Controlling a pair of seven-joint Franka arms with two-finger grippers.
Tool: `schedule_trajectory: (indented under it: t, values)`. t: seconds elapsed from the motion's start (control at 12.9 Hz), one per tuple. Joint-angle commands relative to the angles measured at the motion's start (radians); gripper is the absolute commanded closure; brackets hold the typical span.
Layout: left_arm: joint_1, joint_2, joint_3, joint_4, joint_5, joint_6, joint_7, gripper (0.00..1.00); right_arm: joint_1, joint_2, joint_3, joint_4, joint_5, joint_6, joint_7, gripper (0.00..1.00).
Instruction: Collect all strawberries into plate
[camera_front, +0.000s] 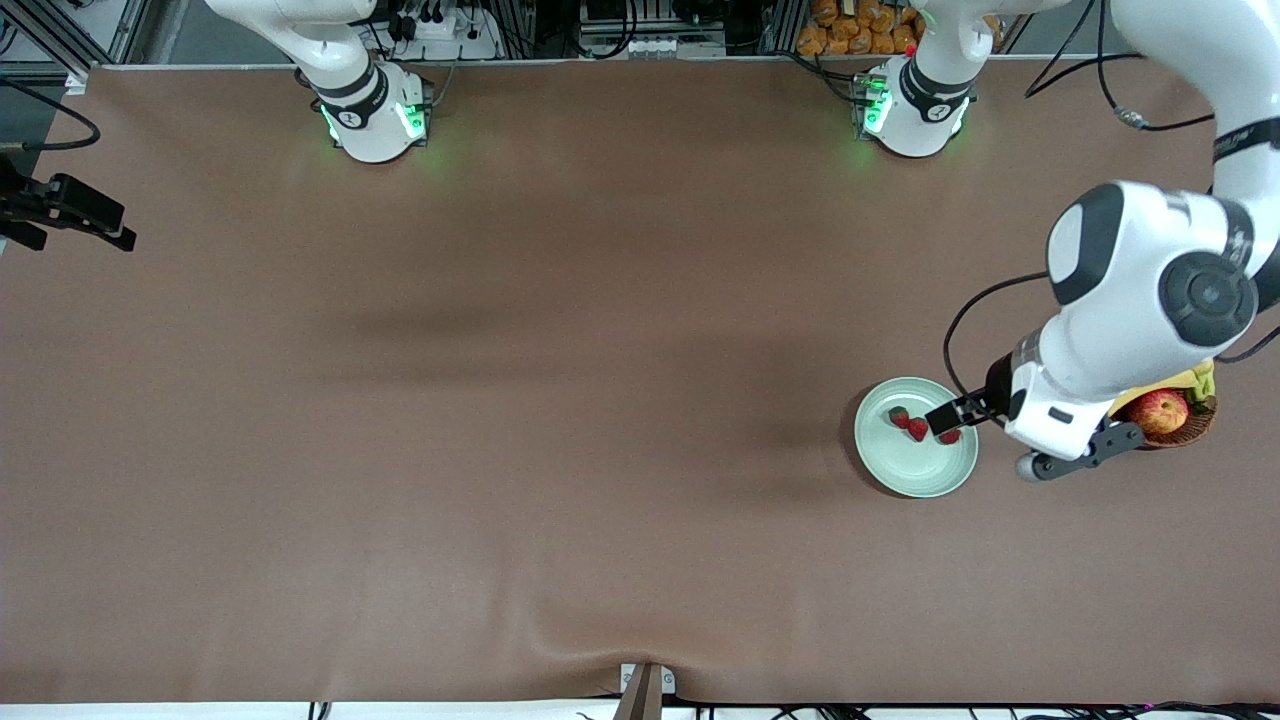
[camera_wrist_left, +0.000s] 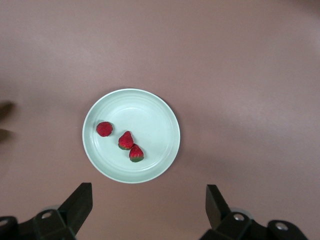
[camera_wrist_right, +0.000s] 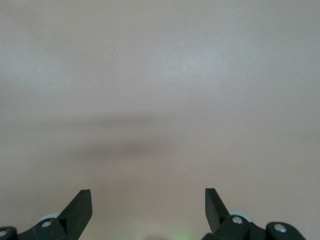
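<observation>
All three strawberries (camera_wrist_left: 125, 140) lie on the pale green plate (camera_wrist_left: 150, 107), bunched toward one side of it and close together, two nearly touching. The plate sits on the brown counter (camera_front: 500, 400) toward the left arm's end, with a wicker basket (camera_front: 1185, 428) holding an apple (camera_front: 1160, 411) just beside it.

The left gripper (camera_front: 960, 412) hangs over the plate's rim on the basket side, its fingers spread wide and empty; from the left wrist view nothing sits between them. To my eye the collecting is done: I can see no berry loose on the counter. What is left is for this arm to move away, already well clear above the rim and the berries.

The right arm waits; its gripper (camera_wrist_right: 148, 207) is wide apart and empty over bare counter in its own wrist view, and from the front only a dark bit shows at the frame's edge.

The left arm's bulk covers most of the basket, so whatever else is in there, beyond a yellowish edge, I can't make out.
</observation>
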Motion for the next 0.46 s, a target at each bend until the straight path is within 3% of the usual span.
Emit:
schedule_trajectory:
  t: [0.0, 0.39]
  values:
    - [0.004, -0.065, -0.003, -0.026, 0.019, -0.025, 0.000, 0.00, -0.025, -0.007, 0.014, 0.007, 0.015, -0.012, -0.012, 0.00]
    - [0.007, -0.190, -0.003, -0.026, 0.019, -0.150, 0.034, 0.00, -0.021, -0.007, 0.016, 0.007, 0.015, -0.012, -0.009, 0.00]
